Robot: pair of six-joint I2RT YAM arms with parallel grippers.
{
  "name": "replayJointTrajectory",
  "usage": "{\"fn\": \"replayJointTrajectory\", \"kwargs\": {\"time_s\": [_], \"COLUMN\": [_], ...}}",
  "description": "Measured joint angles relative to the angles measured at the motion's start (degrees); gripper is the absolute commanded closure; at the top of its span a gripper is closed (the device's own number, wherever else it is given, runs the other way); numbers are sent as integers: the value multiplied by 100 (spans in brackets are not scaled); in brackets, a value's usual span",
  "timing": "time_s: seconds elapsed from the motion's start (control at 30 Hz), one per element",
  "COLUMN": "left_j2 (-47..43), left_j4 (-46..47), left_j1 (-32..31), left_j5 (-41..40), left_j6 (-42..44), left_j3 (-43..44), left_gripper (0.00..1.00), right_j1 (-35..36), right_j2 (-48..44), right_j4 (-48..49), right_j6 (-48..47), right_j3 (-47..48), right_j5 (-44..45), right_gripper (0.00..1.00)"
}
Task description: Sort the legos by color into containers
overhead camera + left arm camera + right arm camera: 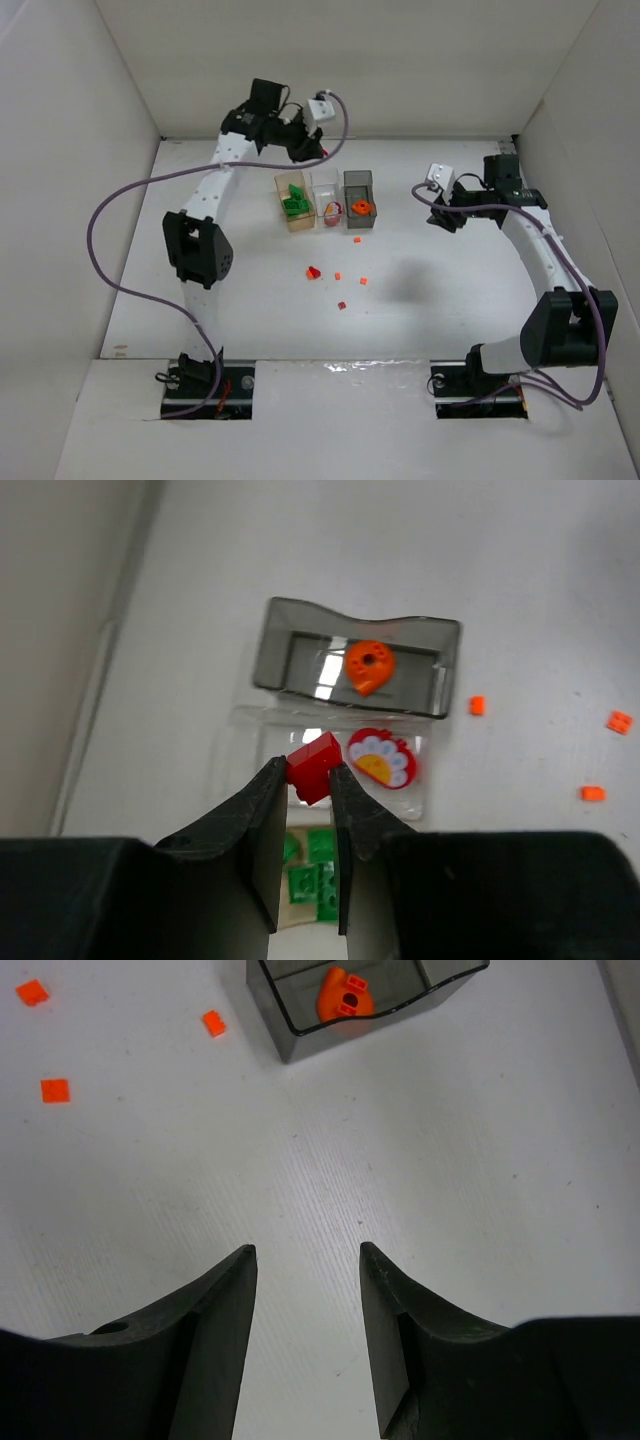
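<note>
A small red brick (316, 765), glossy and square-edged, sits pinched between the black fingertips of the left gripper (305, 772), whose jaws are clenched on its sides. It hangs above the clear bin (238, 765), with its lower part hidden between the fingers. In that bin lies a round red-and-white disc (381, 758). On one side stands the smoky grey bin (272, 650), holding a rounded orange piece (370, 667). On the other stands the tan bin (279, 195), holding green bricks (294, 203). In the left wrist view this bin is mostly hidden behind the fingers.

All three bins are thin-walled, translucent and open-topped, and they stand touching in a row on the matte white table (450, 300). Loose bricks lie apart in front of them: a red one (314, 271), a smaller red one (342, 304) and a few tiny orange squares (620, 721) (too small to show any detail).

The left arm stretches far from its base, its wrist bent down over the back of the row. The right arm curves in from the right. The right gripper (305, 1250) hovers over bare table beside the grey bin, its wedge-shaped jaws parted with nothing between them. In its view, the grey bin is cut off by the top edge.
</note>
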Motion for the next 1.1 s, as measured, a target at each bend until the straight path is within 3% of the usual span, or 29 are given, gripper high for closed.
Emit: {"fn": "replayJointTrajectory", "kwargs": {"time_s": [0.17,0.4,0.53,0.67,0.7,0.8,0.83,0.93,1.1], "left_j2": [155,1237,1580,1655,1657,1659,1657,1635,1038], "left_j4": [184,286,328,363,382,444,496,763,1593], "left_j1": [551,378,260,164,146,109,94,74,254], "left_j5": [-317,-645,-796,-929,-955,-1040,-1049,-1064,-1056], "left_j6": [-750,-1318,-1491,-1561,-1572,-1613,-1628,-1751,-2791], "left_j3": [361,356,358,361,372,424,424,356,-313], "left_gripper": [98,98,92,65,50,28,12,0,0], "right_j1": [0,0,35,140,186,319,376,592,1128], "right_j2": [129,492,704,903,940,1012,1023,1038,1045], "right_j4": [68,229,271,295,291,299,295,317,431], "right_j6": [291,566,636,678,675,660,638,516,120], "right_j3": [306,708,745,835,863,960,999,1086,1003], "right_j5": [-109,-162,-149,-74,-57,28,59,168,374], "right_gripper": [49,49,49,49,49,49,49,49,51]}}
